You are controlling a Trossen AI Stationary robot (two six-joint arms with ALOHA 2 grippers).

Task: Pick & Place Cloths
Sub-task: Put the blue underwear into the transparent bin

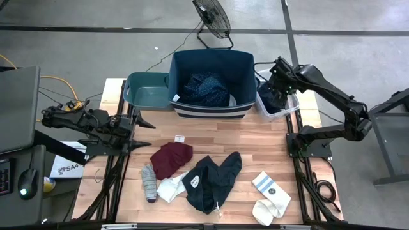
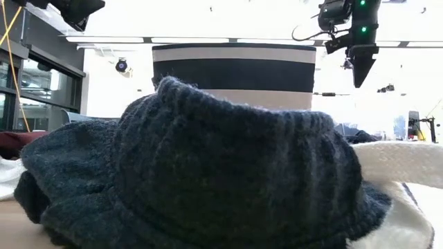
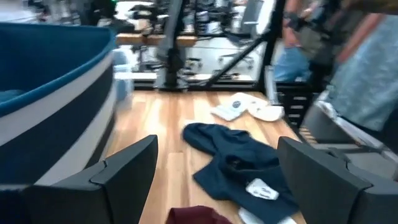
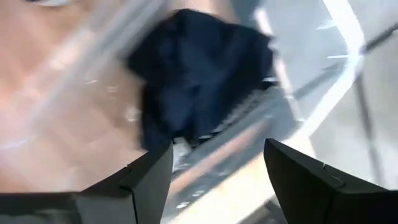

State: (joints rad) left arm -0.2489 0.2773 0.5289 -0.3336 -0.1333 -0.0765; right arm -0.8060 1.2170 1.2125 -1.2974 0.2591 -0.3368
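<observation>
I see my right gripper (image 1: 276, 82) hanging over the clear bin (image 1: 285, 110), jaws apart and empty, a dark cloth (image 4: 199, 74) lying inside below it. My left gripper (image 1: 146, 134) waits at the table's (image 1: 255, 140) left edge, jaws wide and empty. The maroon cloth (image 1: 171, 158), black cloth (image 1: 214, 181), grey sock (image 1: 149, 181) and white socks (image 1: 267, 193) lie on the table; a dotted cloth (image 1: 206, 89) sits in the navy bin (image 1: 211, 59).

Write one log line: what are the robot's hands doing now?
right hand: open above dark navy cloth in clear plastic bin | left hand: open, waiting
</observation>
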